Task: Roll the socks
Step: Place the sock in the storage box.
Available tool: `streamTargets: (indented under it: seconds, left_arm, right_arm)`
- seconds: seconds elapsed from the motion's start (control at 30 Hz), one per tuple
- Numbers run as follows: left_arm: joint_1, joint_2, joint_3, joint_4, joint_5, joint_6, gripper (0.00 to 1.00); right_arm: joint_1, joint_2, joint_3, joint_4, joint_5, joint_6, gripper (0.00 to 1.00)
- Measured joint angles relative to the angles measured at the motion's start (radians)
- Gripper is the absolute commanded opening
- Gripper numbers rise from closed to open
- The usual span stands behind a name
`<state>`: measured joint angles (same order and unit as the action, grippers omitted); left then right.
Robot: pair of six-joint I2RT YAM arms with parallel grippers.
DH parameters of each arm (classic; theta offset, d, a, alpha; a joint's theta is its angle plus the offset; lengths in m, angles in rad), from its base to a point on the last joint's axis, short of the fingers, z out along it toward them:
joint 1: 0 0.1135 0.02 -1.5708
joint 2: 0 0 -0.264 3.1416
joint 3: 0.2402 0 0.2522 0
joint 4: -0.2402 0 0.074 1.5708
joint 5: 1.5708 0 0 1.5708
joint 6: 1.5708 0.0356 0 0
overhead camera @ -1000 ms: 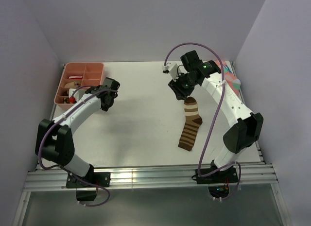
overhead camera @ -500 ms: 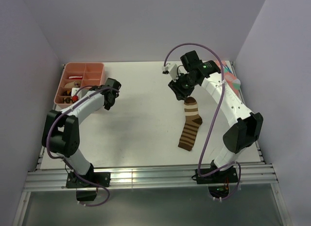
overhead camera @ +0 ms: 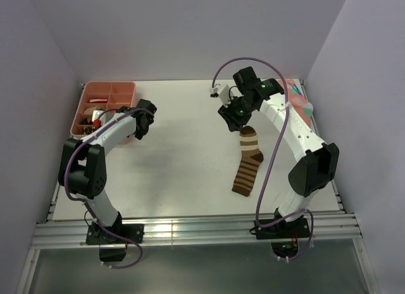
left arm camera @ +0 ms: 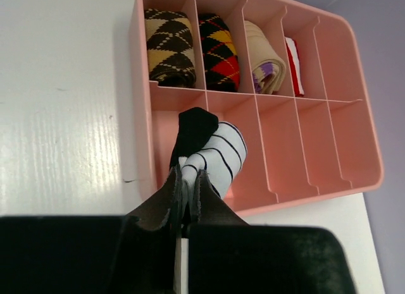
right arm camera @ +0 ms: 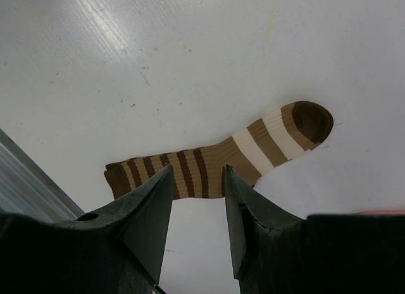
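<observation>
White striped sock [left arm camera: 218, 156] is clamped in the left gripper [left arm camera: 186, 183], jaws pressed together on the fabric. The rest of it bunches just past the fingertips, with a black end sticking up on the claw's left and the striped body to its right. It sits over the leftmost compartment of the near row of the pink tray [left arm camera: 332, 142], as seen from the claw. Can't tell if it touches the compartment floor.

Beyond the sock from the claw, the far row holds four rolled socks [left arm camera: 168, 47], one per compartment: brown argyle, red-yellow argyle, beige, red-white.

Brown striped sock [right arm camera: 215, 156] lies flat on the table [right arm camera: 126, 66], well apart from the tray. Right gripper [right arm camera: 197, 172] hangs over it, fingers apart, nothing gripped. From the wrist camera the sock runs crosswise past the fingertips – striped leg in the gap, dark toe out to the claw's right, cuff end to its left. The top view puts the claw at the sock's far end, the toe end. Neither view shows whether the fingertips touch the fabric.

Pink sock [overhead camera: 300, 103] lies at the table's right edge – near the right claw but apart from it, partly hidden by the right arm [overhead camera: 294, 129].
</observation>
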<state>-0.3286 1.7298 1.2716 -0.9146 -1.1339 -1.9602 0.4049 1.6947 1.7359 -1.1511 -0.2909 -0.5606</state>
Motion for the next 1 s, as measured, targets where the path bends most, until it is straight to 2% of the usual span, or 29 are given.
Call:
streamTargets:
  seconds: [0.5, 1.0]
  left_arm:
    - [-0.001, 0.027, 0.018, -0.146, -0.005, 0.0, 0.0]
    - [0.031, 0.108, 0.092, -0.179, -0.017, 0.0, 0.0]
  right_arm:
    - [0.0, 0.01, 0.002, -0.003, -0.018, -0.004, 0.45]
    - [0.0, 0.011, -0.001, -0.003, -0.018, -0.019, 0.45]
